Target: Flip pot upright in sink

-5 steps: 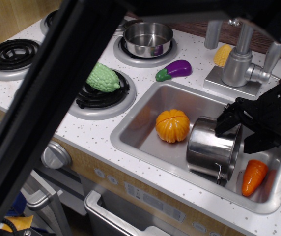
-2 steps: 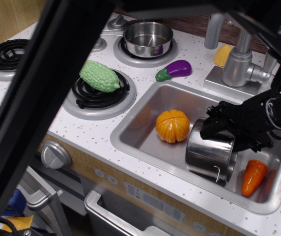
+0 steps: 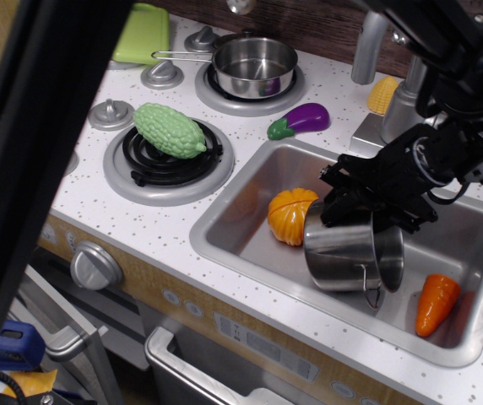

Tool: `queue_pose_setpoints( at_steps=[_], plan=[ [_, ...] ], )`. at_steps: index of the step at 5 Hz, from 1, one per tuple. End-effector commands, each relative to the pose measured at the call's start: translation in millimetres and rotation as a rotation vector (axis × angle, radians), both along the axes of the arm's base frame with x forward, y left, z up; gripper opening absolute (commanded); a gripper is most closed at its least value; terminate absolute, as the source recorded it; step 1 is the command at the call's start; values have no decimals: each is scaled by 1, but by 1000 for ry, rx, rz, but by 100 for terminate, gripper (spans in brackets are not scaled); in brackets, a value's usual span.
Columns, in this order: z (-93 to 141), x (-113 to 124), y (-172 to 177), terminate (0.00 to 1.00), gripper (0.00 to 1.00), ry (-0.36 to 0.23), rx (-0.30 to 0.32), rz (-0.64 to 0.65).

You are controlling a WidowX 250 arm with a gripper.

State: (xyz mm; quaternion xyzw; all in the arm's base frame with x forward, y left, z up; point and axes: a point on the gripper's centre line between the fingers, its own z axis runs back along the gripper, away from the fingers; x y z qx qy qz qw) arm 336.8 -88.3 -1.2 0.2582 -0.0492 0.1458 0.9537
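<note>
Right of centre in the frame, the pot [image 3: 353, 253] lies tilted on its side in the sink [image 3: 250, 211], its open mouth turned toward the lower right and one wire loop handle hanging at its lower rim. Over its upper edge sits the black tool [image 3: 368, 202], and though the dark fingers blur into the arm behind them, it is clenched on the rim. An orange pumpkin [image 3: 290, 214] rests just left of the pot, partly hidden behind it. A carrot [image 3: 436, 304] lies at the lower right of the basin. On the counter [image 3: 174, 232], an eggplant [image 3: 301, 120] lies near the sink's upper edge, and a green gourd [image 3: 170, 131] sits on a burner. A broad dark out-of-focus bar crosses the left side, covering that part of the scene.
</note>
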Motion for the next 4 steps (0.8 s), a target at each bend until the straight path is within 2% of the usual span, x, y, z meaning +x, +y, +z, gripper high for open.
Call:
queue_pose_setpoints(
  at_steps=[1, 2, 3, 4],
  plan=[
    [20, 9, -7, 0, 0, -57, -170, 27],
    [22, 7, -16, 0, 0, -62, -276, 74],
    [18, 2, -17, 0, 0, -93, -358, 86],
    [6, 1, -18, 0, 0, -105, -398, 84]
  ],
)
